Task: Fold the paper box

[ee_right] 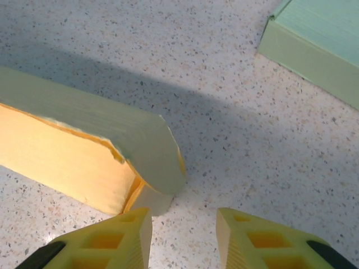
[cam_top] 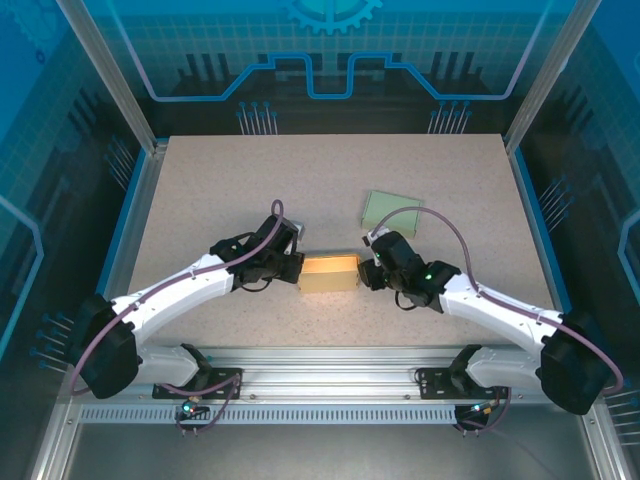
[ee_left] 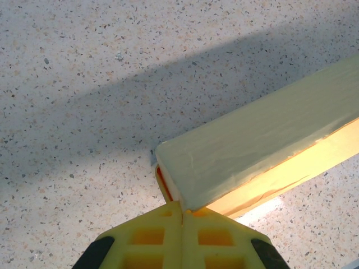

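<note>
A long yellow paper box (cam_top: 329,272) stands upright near the middle of the speckled beige bench (cam_top: 300,180), between the two arms. The left fingers (ee_left: 182,224) are closed, pad against pad, their tips right at the lower corner of the box's left end; whether a thin flap is pinched between them cannot be told. The right fingers (ee_right: 126,238) stand apart with bare bench in the gap, and nothing is held. The box's right end lies just ahead of one finger. At that end a rounded flap curls over the opening, not lying flat, with a tab showing beneath it, but the lit inside of the box shows through its open top. Farther back and to the right, well apart from the yellow box, rests a flat pale green paper box (cam_top: 390,210). It is closed on top, its contents unseen.
</note>
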Tool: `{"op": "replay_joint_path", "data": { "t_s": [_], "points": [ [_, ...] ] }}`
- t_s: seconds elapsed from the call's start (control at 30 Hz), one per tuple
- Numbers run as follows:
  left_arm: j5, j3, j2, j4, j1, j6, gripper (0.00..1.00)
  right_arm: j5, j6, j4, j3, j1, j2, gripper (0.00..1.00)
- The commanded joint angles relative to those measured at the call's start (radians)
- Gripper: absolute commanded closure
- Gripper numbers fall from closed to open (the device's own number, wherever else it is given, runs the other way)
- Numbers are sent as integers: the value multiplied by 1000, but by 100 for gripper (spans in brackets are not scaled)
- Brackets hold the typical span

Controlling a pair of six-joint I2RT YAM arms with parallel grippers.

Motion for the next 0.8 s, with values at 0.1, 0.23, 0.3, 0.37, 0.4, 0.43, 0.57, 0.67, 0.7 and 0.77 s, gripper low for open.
{"op": "replay_joint_path", "data": {
  "t_s": [0.1, 0.23, 0.3, 0.37, 0.4, 0.43, 0.57, 0.67, 0.7, 0.77],
  "points": [
    [6, 13, 17, -30, -5, 16, 100, -54, -49, 48, 19, -25, 47, 65],
    [7, 14, 18, -30, -4, 17, 100, -62, -51, 58, 24, -25, 60, 70],
    [10, 14, 20, -30, -4, 18, 100, -65, -53, 63, 24, -26, 59, 72],
    [10, 14, 20, -31, -5, 17, 100, -72, -55, 65, 29, -27, 58, 74],
    [10, 14, 20, -31, -4, 18, 100, -74, -58, 65, 30, -27, 58, 75],
    [10, 12, 21, -31, -5, 18, 100, -75, -61, 66, 31, -27, 57, 75],
    [10, 14, 23, -32, -4, 20, 100, -74, -71, 65, 42, -27, 58, 77],
    [11, 15, 27, -30, -4, 20, 100, -76, -77, 61, 50, -27, 65, 83],
    [12, 15, 27, -30, -4, 21, 100, -75, -78, 61, 53, -28, 66, 85],
    [14, 17, 31, -30, -5, 23, 100, -75, -81, 61, 56, -27, 68, 89]
  ]
}}
